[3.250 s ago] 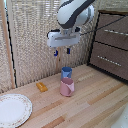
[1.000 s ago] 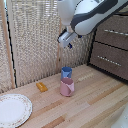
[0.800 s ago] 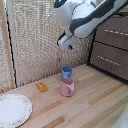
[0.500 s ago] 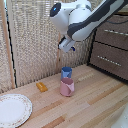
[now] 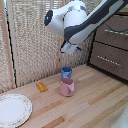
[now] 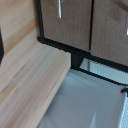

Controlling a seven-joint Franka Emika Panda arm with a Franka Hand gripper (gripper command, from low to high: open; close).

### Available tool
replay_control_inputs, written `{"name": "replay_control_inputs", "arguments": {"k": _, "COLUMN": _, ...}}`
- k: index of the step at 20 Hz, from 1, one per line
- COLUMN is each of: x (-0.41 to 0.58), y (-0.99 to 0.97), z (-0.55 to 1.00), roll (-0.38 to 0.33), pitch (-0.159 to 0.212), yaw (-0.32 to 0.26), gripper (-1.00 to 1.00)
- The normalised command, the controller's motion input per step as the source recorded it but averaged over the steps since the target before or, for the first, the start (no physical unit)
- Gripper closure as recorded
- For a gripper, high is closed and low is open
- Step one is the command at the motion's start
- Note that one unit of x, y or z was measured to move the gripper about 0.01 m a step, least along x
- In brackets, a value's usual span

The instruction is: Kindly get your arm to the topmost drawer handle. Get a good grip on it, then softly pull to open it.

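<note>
The white arm [image 5: 80, 22] with its dark blue cap [image 5: 48, 18] reaches in from the exterior view's upper right. Its blue-tipped gripper [image 5: 70, 48] hangs above the cups, open and empty, well to the left of the drawers. The dark brown drawer [image 5: 119, 22] is at the exterior view's right, with its thin silver handle [image 5: 118, 31]. A second drawer [image 5: 107, 60] sits below it. The wrist view shows two brown drawer fronts, with a handle [image 6: 59, 7] on one and another handle [image 6: 125, 30] on the other. No fingers show in the wrist view.
A blue cup [image 5: 66, 73] and a pink cup [image 5: 67, 86] stand on the wooden table [image 5: 95, 102] under the gripper. An orange block [image 5: 41, 87] lies to their left. A white plate [image 5: 12, 110] is at the front left. A reed screen [image 5: 30, 40] stands behind.
The arm has swung round, so the blue cap now faces the camera. The gripper has risen a little and stays over the cups. Nothing on the table has moved.
</note>
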Motion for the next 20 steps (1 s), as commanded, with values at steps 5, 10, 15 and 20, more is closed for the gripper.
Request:
{"name": "replay_control_inputs", "arguments": {"k": 5, "x": -0.191, "y": -0.15, "z": -0.05, "roll": -0.375, "pitch": -0.056, "yaw": 0.156, "gripper": -1.0}}
{"name": "replay_control_inputs", "arguments": {"k": 10, "x": -0.013, "y": -0.12, "z": -0.04, "roll": -0.304, "pitch": -0.045, "yaw": 0.206, "gripper": -1.0}}
{"name": "replay_control_inputs", "arguments": {"k": 15, "x": -0.034, "y": -0.13, "z": 0.05, "roll": -0.181, "pitch": -0.009, "yaw": 0.271, "gripper": -1.0}}
{"name": "replay_control_inputs", "arguments": {"k": 20, "x": -0.143, "y": -0.22, "z": 0.43, "roll": -0.088, "pitch": -0.002, "yaw": 0.256, "gripper": -1.0}}
